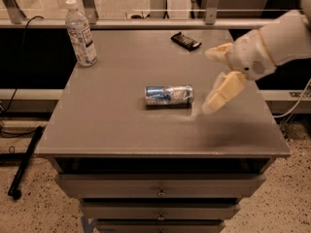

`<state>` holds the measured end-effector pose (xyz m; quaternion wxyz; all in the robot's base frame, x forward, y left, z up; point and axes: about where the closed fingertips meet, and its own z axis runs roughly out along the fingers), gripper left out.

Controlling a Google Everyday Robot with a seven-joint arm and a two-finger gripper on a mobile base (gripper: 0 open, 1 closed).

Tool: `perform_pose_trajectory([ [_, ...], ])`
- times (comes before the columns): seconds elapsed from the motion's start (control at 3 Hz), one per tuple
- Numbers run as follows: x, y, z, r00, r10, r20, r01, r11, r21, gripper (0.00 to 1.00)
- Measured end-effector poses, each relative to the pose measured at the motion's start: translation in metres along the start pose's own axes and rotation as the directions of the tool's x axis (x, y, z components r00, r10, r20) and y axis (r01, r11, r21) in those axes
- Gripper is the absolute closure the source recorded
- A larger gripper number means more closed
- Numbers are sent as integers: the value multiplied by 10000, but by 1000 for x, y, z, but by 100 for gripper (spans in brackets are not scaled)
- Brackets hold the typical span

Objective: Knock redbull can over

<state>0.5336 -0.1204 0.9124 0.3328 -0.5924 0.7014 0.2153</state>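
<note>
Dimly lit from overhead, soft and a little grainy. Smeared by motion at the gripper, over the table's right side, with diffuse shadow beneath.

The gripper, over the worktop's right side and just right of the can, showed as a pale, recognisable shape with blurred fingertips. The arm behind it ran off the right edge. The can's markings were blurred past reading. Print on the bottle and the bar was too small to read. The lowest drawer was cut by the bottom edge.
</note>
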Motion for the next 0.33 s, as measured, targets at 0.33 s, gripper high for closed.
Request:
perform_pose_trajectory([
  [0.33, 1, 2, -8, 9998, 6, 199, -7, 10000, 73, 0],
])
